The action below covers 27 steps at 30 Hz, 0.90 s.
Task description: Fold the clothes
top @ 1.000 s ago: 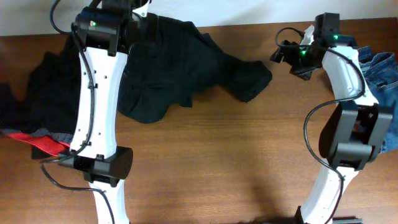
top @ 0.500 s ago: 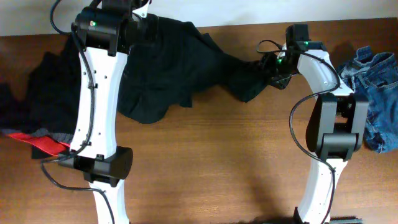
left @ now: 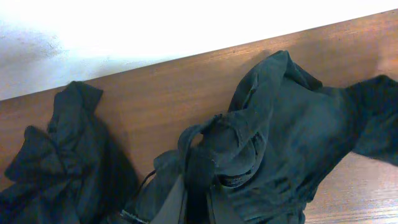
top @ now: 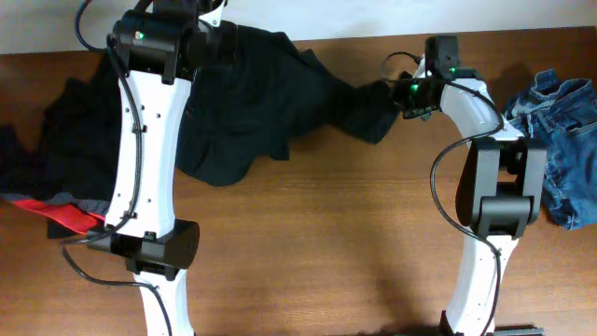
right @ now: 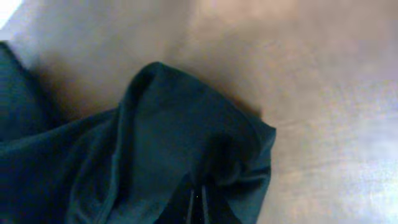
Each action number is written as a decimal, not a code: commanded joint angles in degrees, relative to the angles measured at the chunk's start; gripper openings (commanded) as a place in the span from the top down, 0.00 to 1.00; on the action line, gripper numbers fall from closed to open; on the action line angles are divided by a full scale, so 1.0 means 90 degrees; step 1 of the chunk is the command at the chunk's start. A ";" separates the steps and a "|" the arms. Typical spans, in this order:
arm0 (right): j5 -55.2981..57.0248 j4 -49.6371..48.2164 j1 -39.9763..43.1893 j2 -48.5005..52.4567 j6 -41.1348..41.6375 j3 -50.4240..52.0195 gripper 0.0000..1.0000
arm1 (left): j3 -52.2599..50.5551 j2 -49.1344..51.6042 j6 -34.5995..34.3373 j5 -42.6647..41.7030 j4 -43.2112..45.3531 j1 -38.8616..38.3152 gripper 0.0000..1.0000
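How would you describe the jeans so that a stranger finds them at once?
Look at the wooden table and go to its right edge, past the right arm. The jeans lie there in a crumpled heap. They alone are blue denim; the other clothes are mainly black.

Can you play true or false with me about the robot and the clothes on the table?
1. The right pincer is shut on the black garment. True.
2. The jeans lie on the left side of the table. False: they lie at its right edge.
3. The left pincer grips the same black garment. True.
4. The red-edged cloth lies on top of the jeans. False: it lies at the far left, well apart from them.
5. The black garment is neatly folded. False: it is crumpled and stretched between the two pincers.
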State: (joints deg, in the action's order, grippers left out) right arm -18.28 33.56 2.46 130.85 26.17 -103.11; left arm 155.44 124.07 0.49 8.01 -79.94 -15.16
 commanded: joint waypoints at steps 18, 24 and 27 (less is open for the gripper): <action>-0.2637 -0.0148 0.1081 -0.1608 -0.7346 -0.1224 0.96 | 0.0141 -0.0313 0.0651 -0.0831 0.0306 0.0211 0.99; -0.2637 -0.0141 0.1083 -0.1984 -0.8223 -0.1224 0.96 | 0.0141 -0.0563 0.0818 -0.2523 0.0104 0.0646 0.99; -0.2640 -0.0138 0.1095 -0.2096 -0.8391 -0.1224 0.96 | 0.0141 -0.0736 0.0818 -0.3572 -0.0095 0.1071 0.99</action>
State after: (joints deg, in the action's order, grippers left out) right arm -40.21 32.53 12.23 116.05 -45.06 -112.73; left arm 155.44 122.63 6.46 -10.04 -79.88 -9.45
